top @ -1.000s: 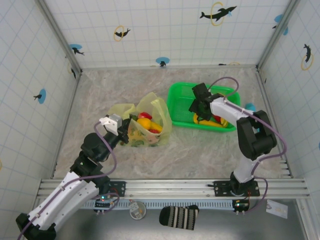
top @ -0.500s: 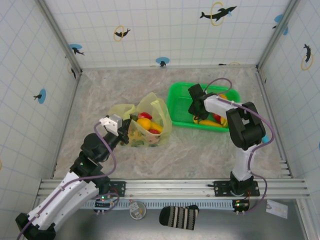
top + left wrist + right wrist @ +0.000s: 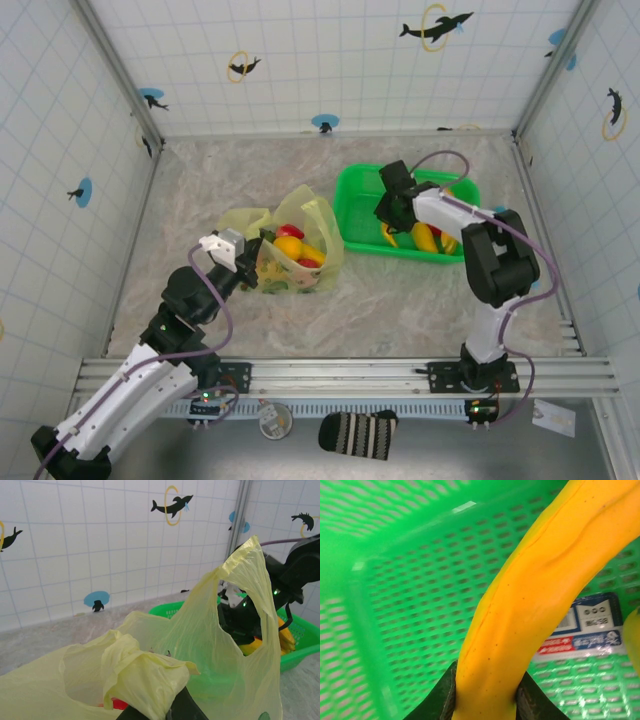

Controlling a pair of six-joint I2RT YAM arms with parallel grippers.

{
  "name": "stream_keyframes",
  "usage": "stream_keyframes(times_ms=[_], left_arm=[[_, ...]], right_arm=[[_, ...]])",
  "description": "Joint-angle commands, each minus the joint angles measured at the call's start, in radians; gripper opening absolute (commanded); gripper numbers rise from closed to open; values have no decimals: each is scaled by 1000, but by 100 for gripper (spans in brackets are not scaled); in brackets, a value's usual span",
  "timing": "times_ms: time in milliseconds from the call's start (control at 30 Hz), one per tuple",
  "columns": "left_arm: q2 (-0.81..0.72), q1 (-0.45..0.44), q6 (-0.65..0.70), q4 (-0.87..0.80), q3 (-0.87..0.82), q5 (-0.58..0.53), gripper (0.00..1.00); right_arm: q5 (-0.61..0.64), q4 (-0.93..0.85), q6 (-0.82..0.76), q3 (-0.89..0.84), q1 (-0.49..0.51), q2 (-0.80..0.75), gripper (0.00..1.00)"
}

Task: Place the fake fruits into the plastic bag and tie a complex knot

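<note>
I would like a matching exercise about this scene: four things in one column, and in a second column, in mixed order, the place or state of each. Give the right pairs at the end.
Things
1. plastic bag
2. banana
3. green basket
4. striped cloth

Places or states
A. clamped between the fingers of the right gripper
B. below the rail in the top view, off the table
C. on the table, to the right of the bag
D. gripped at its edge by the left gripper

Pairs: 1-D, 2-A, 3-C, 4-B
</note>
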Motion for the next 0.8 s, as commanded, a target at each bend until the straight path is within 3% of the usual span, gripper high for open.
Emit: stream_keyframes(times_ms=[0, 300, 500, 767], left_arm=[[4, -6, 9, 22, -2, -4, 0], [15, -6, 13, 20, -4, -14, 0], [28, -6, 17, 19, -2, -20, 0], [13, -6, 29, 14, -3, -44, 0]], right_arm=[[-90, 89, -14, -15, 5, -161, 20], [-313, 380, -296, -140, 59, -507, 21], [-192, 499, -597, -92, 355, -633, 22], [-68, 561, -859, 40, 698, -504, 21]])
